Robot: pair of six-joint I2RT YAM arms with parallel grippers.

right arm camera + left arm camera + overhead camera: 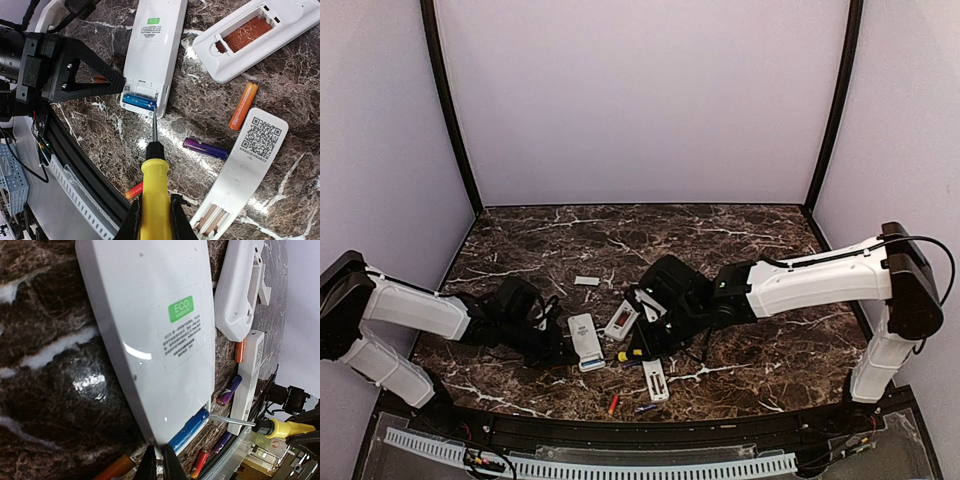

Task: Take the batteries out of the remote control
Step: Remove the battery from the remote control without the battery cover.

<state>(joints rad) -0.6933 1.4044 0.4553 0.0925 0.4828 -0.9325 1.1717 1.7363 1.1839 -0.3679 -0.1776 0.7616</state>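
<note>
A white remote control with a green ECO sticker lies back up, its cover off at the near end. One blue battery sits in the open compartment. My left gripper is shut on the near corner of this remote. My right gripper is shut on a yellow-handled screwdriver, whose metal tip touches the compartment's edge beside the blue battery. Loose batteries lie around: orange, purple, red.
A second remote with an empty compartment lies to the right. A third remote, with a QR label, lies nearer. A small white cover plate rests farther back. The table's black front rail runs close by.
</note>
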